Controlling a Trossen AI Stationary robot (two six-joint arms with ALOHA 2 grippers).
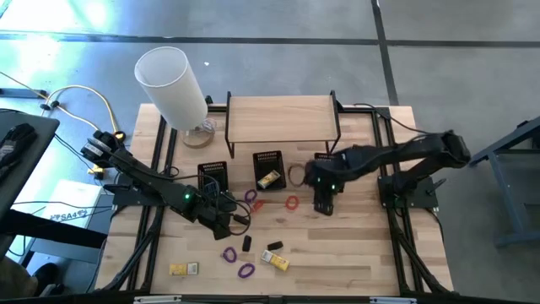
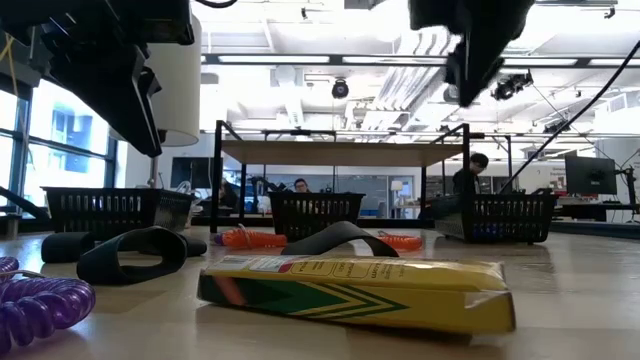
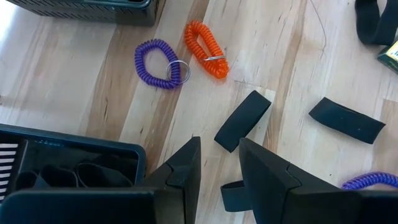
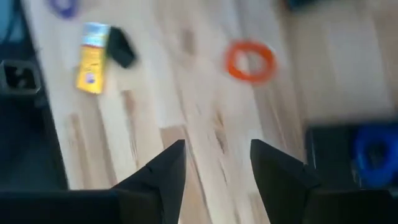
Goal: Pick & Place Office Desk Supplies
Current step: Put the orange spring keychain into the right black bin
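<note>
Supplies are lying scattered across the table (image 1: 354,253) in the high view, with the left gripper (image 1: 221,218) hanging beside the left basket (image 1: 213,176) and the right gripper (image 1: 324,203) over bare wood. The left wrist view is showing spread, empty fingers (image 3: 186,165) pointing at a black fabric band (image 3: 242,121); approaching off-centre could be nudging it away. The right wrist view is showing parted, empty fingers (image 4: 166,168) facing an orange band (image 4: 250,61).

I see a pale matt wood-plank table (image 1: 354,245), glossy coiled plastic bands (image 3: 157,63), matt black bands (image 3: 242,121), a black mesh basket (image 1: 268,168), a glossy yellow box (image 2: 355,290)
</note>
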